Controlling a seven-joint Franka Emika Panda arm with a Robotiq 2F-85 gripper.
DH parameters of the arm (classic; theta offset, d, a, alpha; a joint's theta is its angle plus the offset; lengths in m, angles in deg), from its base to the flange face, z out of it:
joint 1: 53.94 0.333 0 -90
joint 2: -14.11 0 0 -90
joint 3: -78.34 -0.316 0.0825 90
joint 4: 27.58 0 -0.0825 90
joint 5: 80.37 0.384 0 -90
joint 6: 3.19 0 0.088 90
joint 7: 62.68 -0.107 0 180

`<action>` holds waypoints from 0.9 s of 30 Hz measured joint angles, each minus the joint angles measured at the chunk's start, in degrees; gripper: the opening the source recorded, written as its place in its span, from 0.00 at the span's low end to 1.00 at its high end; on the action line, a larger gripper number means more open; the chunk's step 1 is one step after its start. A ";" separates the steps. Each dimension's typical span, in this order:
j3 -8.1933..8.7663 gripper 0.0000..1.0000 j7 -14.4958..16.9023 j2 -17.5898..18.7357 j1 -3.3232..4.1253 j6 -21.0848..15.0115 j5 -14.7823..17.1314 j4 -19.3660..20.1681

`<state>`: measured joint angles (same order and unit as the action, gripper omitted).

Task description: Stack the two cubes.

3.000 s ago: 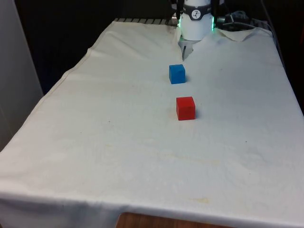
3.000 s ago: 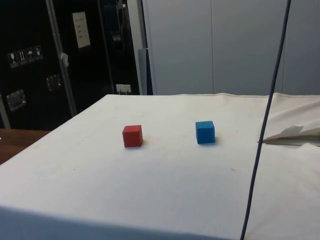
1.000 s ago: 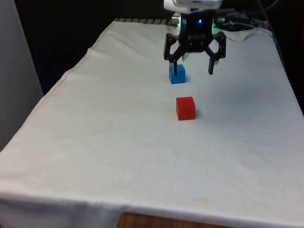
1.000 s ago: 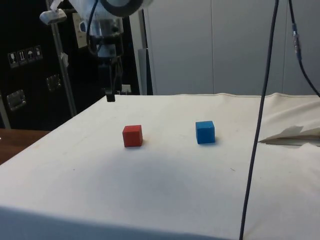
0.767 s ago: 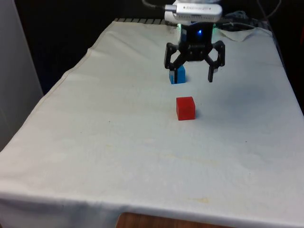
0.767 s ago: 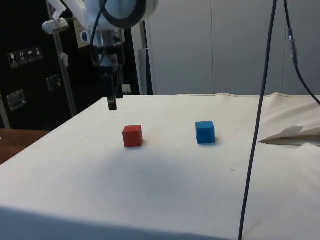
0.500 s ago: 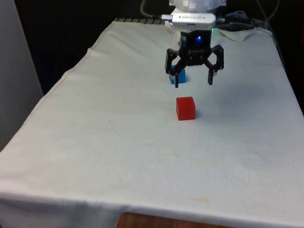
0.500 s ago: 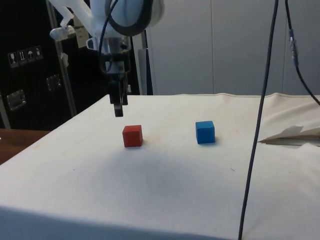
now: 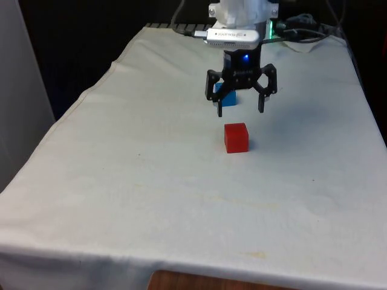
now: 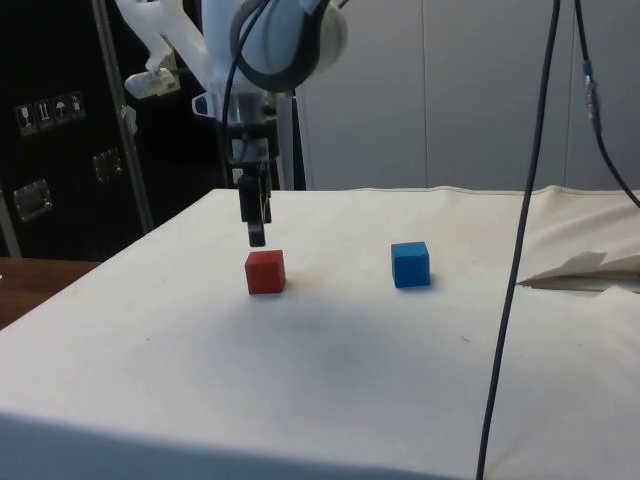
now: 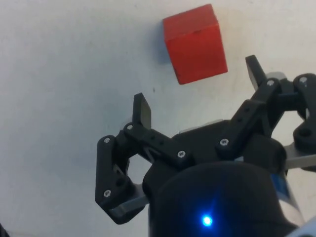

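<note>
Our gripper (image 9: 240,111) has come forward and down over the last second, its jaws spread wide and empty. We see it now hanging just above the red cube (image 9: 236,138). The blue cube (image 10: 410,264) sits apart on the white cloth (image 9: 151,181). We think we grab red first.

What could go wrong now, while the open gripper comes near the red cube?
1. The gripper hangs open above the red cube but seems not centred on it: in the wrist view the cube lies ahead of the fingers. Descending like this, a fingertip might land on the cube or push it away.
2. The blue cube stands apart on the white cloth; a tilted grasp could make the later stacking fail.
</note>
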<state>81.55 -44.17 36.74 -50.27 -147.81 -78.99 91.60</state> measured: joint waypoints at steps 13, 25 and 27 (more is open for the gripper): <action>1.20 1.00 1.66 3.21 -0.57 -2.81 0.69 -0.74; 1.09 1.00 2.01 6.02 -0.63 -4.41 1.95 -2.46; 1.09 1.00 2.01 6.19 -0.63 -4.35 2.23 -2.75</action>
<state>82.64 -42.17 42.93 -50.90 -152.16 -76.76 88.85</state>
